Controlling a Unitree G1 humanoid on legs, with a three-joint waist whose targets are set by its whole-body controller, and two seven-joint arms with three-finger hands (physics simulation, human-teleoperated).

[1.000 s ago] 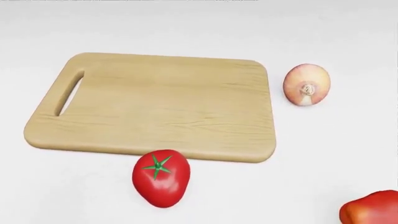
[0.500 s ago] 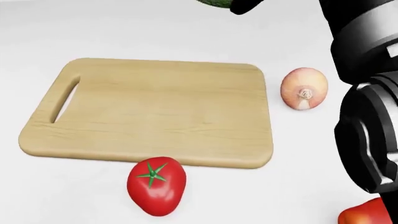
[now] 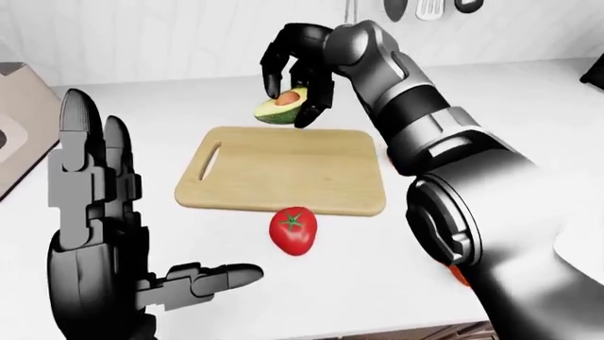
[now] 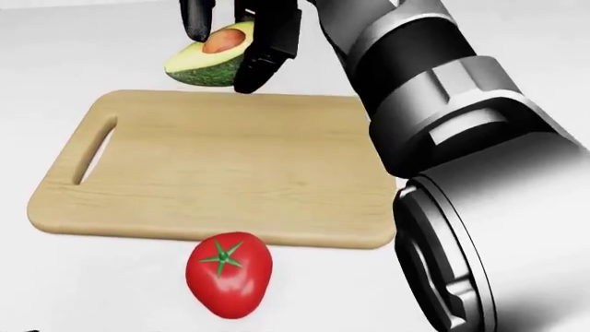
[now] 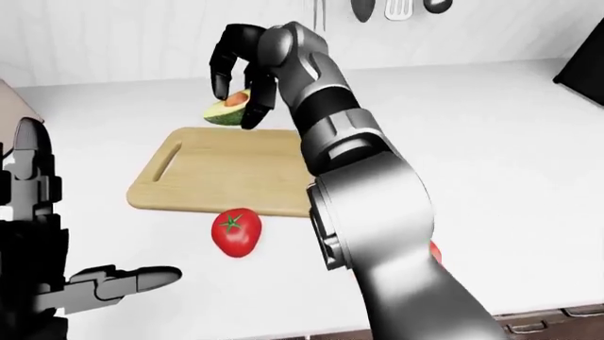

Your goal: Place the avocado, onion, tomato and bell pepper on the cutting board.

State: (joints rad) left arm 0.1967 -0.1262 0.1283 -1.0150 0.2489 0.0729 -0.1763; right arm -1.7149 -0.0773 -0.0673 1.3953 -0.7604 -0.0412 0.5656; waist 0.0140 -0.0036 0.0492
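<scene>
The cutting board (image 3: 281,170) lies flat on the white counter (image 3: 170,106), its handle slot toward the left of the left-eye view, and nothing rests on it. The right hand (image 3: 298,71) hangs over the board's top edge with its black fingers (image 4: 268,48) clasped round a halved avocado (image 4: 207,61); the fruit is clear of the wood, cut face and brown pit tilted upward. The tomato (image 3: 294,230) sits on the counter just below the board's bottom edge, green calyx up, apart from the wood. A sliver of red-orange, presumably the bell pepper (image 3: 459,275), shows below and to the right of the board, mostly hidden by the right forearm. The left hand (image 3: 99,234) is raised well left of and below the board, fingers spread and upright, thumb out, grasping nothing.
</scene>
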